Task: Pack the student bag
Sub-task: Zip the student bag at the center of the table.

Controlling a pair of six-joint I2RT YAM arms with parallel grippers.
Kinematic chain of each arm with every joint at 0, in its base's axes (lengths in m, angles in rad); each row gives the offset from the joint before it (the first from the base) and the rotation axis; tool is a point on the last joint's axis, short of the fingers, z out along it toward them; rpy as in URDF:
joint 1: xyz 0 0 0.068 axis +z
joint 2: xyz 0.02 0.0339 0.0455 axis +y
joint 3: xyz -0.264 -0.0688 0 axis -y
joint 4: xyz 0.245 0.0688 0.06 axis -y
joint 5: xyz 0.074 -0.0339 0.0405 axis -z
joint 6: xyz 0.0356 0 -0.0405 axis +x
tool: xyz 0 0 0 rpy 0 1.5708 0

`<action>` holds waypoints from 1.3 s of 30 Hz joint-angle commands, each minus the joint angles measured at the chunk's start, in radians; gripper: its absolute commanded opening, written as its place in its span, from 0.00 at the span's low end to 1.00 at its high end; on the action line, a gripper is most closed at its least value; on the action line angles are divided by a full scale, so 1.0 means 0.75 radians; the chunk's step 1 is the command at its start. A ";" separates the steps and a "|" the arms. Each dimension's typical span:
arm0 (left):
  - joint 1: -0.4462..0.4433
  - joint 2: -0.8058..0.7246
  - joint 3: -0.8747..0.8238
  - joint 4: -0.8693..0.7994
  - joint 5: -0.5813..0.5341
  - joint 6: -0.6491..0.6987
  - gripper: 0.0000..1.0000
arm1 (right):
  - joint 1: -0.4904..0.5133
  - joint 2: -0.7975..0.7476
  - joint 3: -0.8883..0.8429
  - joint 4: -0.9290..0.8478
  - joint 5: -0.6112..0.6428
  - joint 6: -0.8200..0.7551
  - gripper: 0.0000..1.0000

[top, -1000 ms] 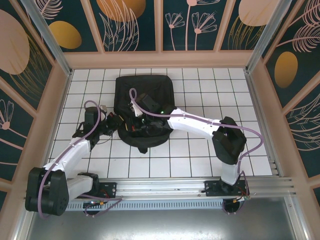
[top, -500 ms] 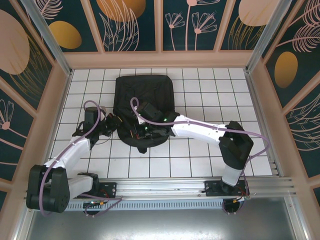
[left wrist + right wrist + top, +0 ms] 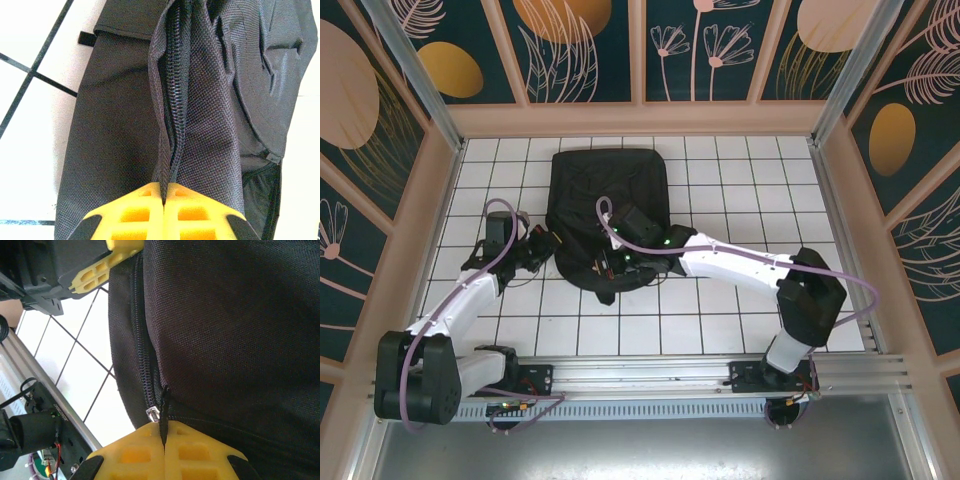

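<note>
The left gripper [image 3: 164, 197] is clamped tight on the zipper seam [image 3: 172, 100] of the student bag [image 3: 610, 185]; the right gripper [image 3: 164, 440] pinches its zipper pull [image 3: 163, 402]. The left sits at the bag's left edge, the right over its near part.

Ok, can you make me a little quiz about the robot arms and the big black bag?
1. True or false: the left end effector is shut on the student bag fabric along its zipper.
2. What does the right end effector grip? A) the zipper pull B) a shoulder strap C) nothing
3. What colour are the fingers of both end effectors?
Key: 1 true; 2 A; 3 yellow.
</note>
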 commanded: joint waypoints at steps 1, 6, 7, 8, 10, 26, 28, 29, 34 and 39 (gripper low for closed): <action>0.050 0.005 0.053 -0.008 -0.206 0.065 0.00 | -0.004 -0.062 -0.051 -0.147 -0.053 -0.017 0.00; 0.050 -0.006 0.081 -0.037 -0.081 0.087 0.38 | -0.049 -0.037 -0.046 -0.022 -0.164 0.067 0.00; 0.050 -0.025 0.082 -0.065 -0.079 0.084 0.45 | -0.056 -0.012 -0.019 0.011 -0.207 0.089 0.00; 0.048 -0.058 0.079 -0.102 -0.098 0.079 0.48 | -0.055 0.024 0.020 0.032 -0.230 0.105 0.00; 0.048 -0.130 0.071 -0.213 -0.173 0.050 0.50 | -0.056 0.091 0.099 0.069 -0.279 0.131 0.00; -0.103 -0.299 0.022 -0.409 -0.126 -0.127 0.50 | 0.021 0.391 0.426 0.120 -0.471 0.163 0.00; -0.156 -0.263 0.021 -0.362 -0.146 -0.147 0.49 | 0.021 0.385 0.417 0.126 -0.475 0.164 0.00; -0.173 -0.241 0.022 -0.348 -0.156 -0.150 0.48 | 0.021 0.380 0.410 0.130 -0.472 0.166 0.00; -0.189 -0.145 -0.007 -0.262 -0.162 -0.148 0.36 | 0.020 0.331 0.352 0.154 -0.462 0.167 0.00; -0.189 -0.142 -0.035 -0.276 -0.219 -0.111 0.12 | 0.005 0.264 0.269 0.149 -0.399 0.163 0.00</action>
